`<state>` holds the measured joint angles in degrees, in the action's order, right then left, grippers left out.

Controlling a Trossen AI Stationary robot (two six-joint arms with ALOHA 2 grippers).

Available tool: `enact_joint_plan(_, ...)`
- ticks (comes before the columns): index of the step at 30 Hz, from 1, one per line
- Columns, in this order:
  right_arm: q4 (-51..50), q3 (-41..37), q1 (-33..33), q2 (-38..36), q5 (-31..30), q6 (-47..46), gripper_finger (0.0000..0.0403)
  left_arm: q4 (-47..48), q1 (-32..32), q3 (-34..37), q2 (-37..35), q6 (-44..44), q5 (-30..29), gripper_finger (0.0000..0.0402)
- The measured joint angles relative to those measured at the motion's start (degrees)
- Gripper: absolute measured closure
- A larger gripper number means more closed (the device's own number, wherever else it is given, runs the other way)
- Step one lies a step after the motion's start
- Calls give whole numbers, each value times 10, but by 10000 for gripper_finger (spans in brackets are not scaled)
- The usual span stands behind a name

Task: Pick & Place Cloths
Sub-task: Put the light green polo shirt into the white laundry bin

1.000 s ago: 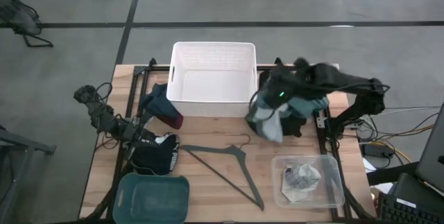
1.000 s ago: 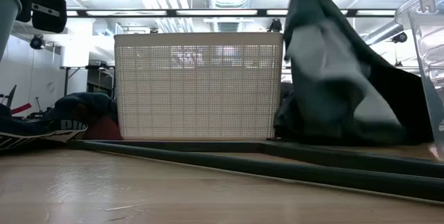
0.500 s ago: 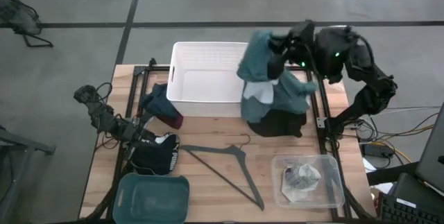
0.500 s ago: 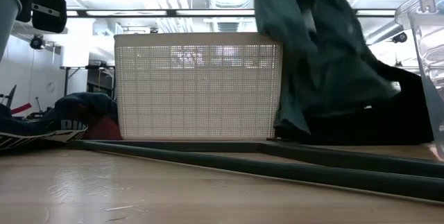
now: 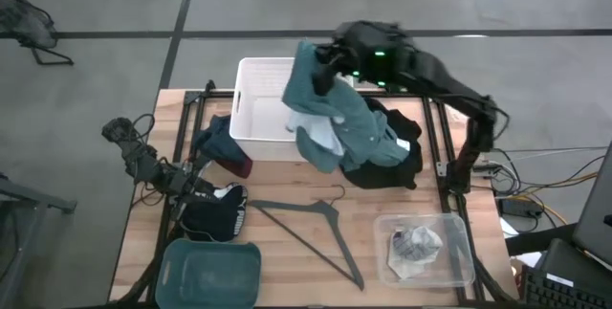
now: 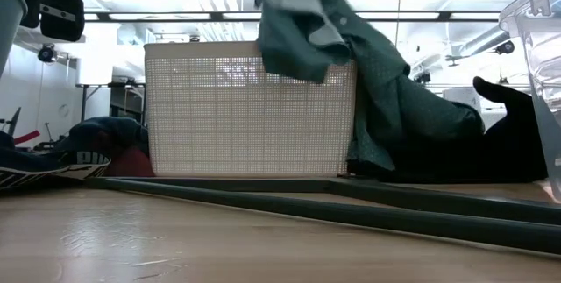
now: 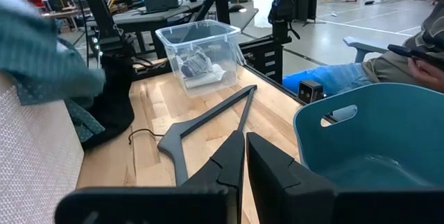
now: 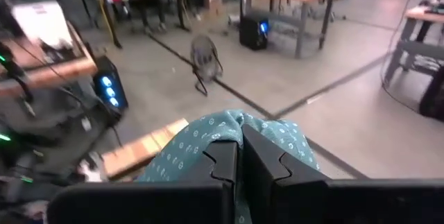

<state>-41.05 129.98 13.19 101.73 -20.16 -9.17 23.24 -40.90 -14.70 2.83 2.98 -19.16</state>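
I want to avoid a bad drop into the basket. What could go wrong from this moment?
The right gripper holds the teal cloth over the white basket, but the tail still trails outside, onto the black cloth. If released now, it may hang over the rim. The tail could also catch and drag the black cloth along.

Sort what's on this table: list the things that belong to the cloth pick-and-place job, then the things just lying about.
Job:
teal cloth, clamped in the right gripper
black cloth
navy printed cloth
cloths beside the basket
white basket

Lying about:
grey hanger
teal tub
clear bin
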Motion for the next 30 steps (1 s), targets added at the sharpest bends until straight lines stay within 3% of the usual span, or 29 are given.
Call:
enact_joint_plan(10,-20,1,86,123,114,-39,394,0,0,0,0,0,0,378)
enact_joint_plan(16,-52,1,106,176,127,-37,384,0,0,0,0,0,0,378)
enact_joint_plan(22,-66,1,104,177,134,-10,324,0,0,0,0,0,0,378)
enact_joint_plan(30,-140,1,96,113,127,0,209,0,0,0,0,0,0,378)
